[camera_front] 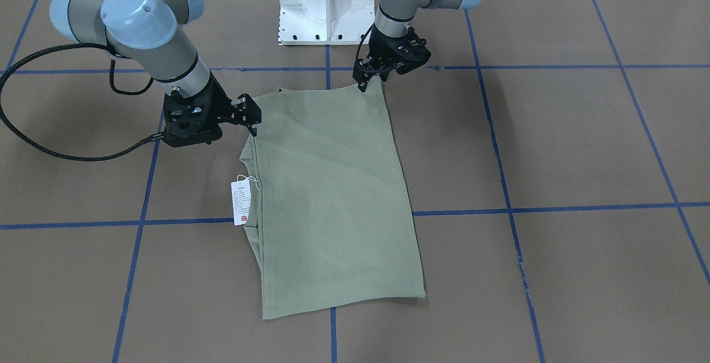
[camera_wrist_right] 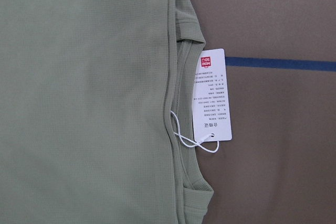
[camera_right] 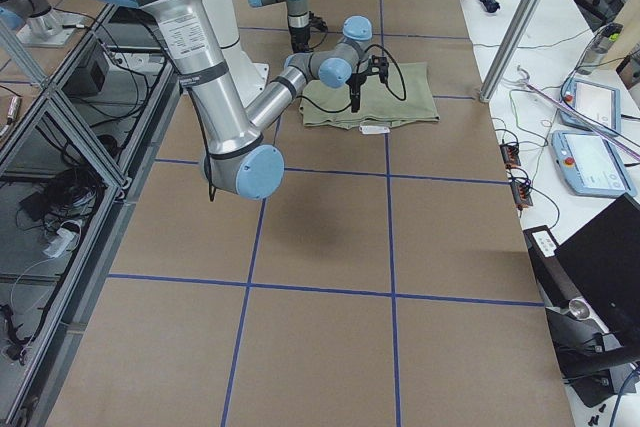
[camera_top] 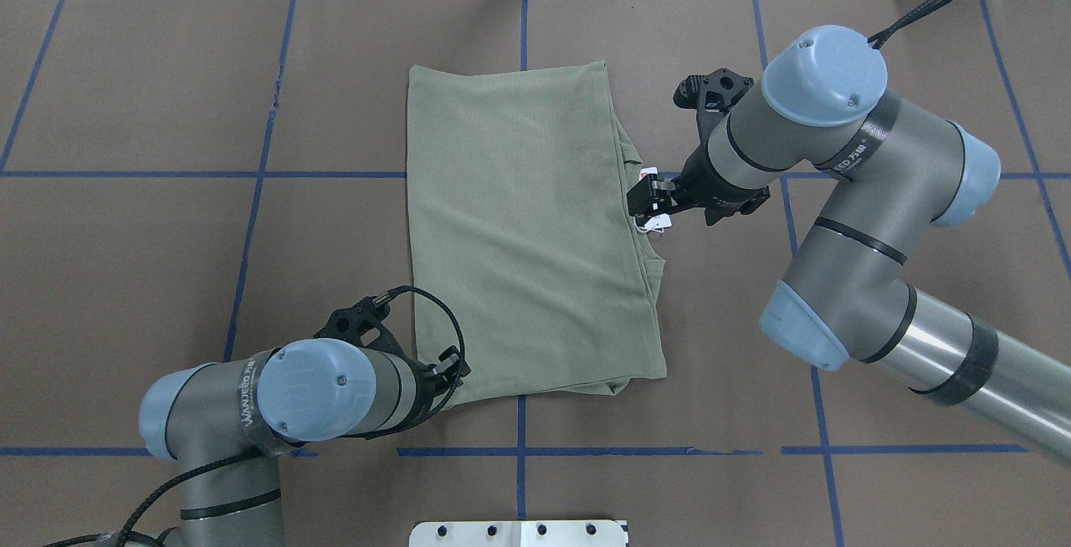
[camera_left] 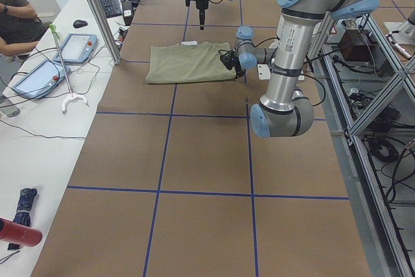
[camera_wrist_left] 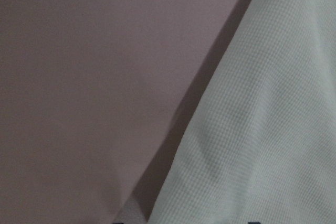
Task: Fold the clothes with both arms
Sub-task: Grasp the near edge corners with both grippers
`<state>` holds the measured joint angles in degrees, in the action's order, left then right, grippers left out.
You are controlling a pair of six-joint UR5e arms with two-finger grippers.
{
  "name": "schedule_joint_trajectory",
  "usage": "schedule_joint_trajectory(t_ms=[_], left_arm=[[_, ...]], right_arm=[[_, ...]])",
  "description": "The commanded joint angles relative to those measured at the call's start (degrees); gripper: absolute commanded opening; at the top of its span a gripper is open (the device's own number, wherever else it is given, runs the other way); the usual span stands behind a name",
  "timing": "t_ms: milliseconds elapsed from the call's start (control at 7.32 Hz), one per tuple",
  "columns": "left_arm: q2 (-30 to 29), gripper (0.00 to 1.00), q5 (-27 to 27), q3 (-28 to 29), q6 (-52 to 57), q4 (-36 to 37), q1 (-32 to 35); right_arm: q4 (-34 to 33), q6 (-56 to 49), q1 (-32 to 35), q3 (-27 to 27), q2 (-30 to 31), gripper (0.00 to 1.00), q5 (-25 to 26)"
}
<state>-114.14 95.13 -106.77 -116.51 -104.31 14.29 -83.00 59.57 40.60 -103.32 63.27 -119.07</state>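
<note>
Risks snagging hang tag (camera_wrist_right: pixel 212 95) string with right gripper (camera_front: pixel 252 116), fingers apart over right edge of shirt (camera_top: pixel 527 229) lying mid-table; may drag layers askew with left gripper (camera_front: pixel 370 79) at near-left corner, fingers apart.

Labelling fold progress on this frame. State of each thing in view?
shirt: folded into a rectangle, flat on the table.
hang tag: on its string, lying on the table beside the shirt's edge.
left gripper: at a shirt corner; open.
right gripper: over the shirt's tag-side edge, no cloth seen in it; open or shut unclear.
</note>
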Motion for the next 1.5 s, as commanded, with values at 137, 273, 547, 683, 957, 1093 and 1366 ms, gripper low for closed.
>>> schedule_joint_trajectory(t_ms=[137, 273, 547, 683, 957, 1093, 1366], left_arm=[[0.0, 0.03, -0.7, -0.1, 0.0, 0.1, -0.1], [0.2, 0.0, -0.7, -0.4, 0.2, 0.1, -0.1], [-0.3, 0.0, -0.3, -1.9, 0.8, 2.2, -0.4], [-0.2, 0.0, -0.3, -3.9, 0.9, 2.7, -0.5], [-0.3, 0.0, 0.0, -6.1, 0.9, 4.5, -0.6], [-0.4, 0.0, 0.0, -6.1, 1.0, 4.6, -0.6], [-0.5, 0.0, 0.1, -6.3, 1.2, 4.6, -0.6]], right_arm=[[0.0, 0.0, -0.1, 0.0, 0.0, 1.0, 0.0], [0.0, 0.2, -0.2, -0.3, 0.0, 1.0, 0.1], [0.3, 7.6, -2.3, -0.4, 0.9, 1.0, 0.1], [0.9, 19.4, -5.3, -0.8, 1.5, 1.0, 1.6], [0.7, 40.7, -13.5, -4.9, 3.5, 1.0, 11.3], [0.3, 47.0, -18.1, -6.5, 4.8, 1.0, 16.8], [-4.5, 51.8, -22.9, -6.2, 4.2, 1.0, 18.8]])
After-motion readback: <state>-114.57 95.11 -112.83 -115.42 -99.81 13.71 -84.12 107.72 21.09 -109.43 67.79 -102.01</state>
